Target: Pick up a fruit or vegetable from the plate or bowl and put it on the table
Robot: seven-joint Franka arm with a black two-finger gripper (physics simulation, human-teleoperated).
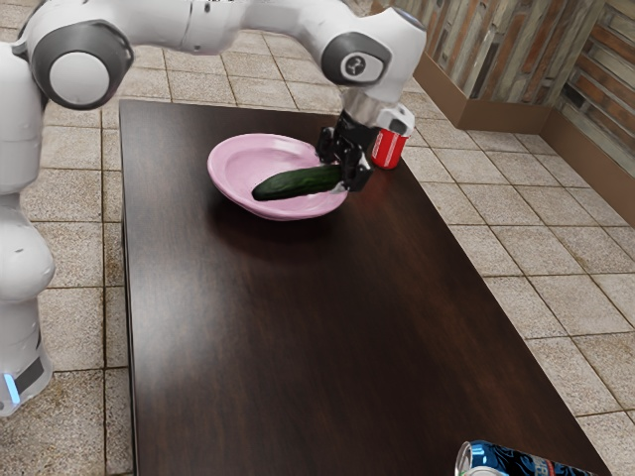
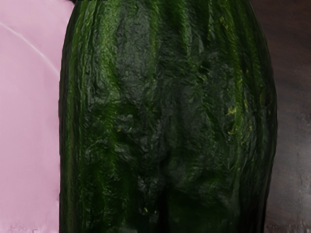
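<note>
A red can [image 1: 390, 151] sits well apart from a blue can [image 1: 516, 462].

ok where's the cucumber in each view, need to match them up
Exterior view: the cucumber is in the upper middle, over the pink plate, toward the exterior view's right side of it.
Wrist view: very large through the middle, between the plate's pink surface and the dark table.
Shared landmark: the pink plate.

Dark green cucumber [image 1: 296, 183], 1 pink plate [image 1: 230, 167]
</note>
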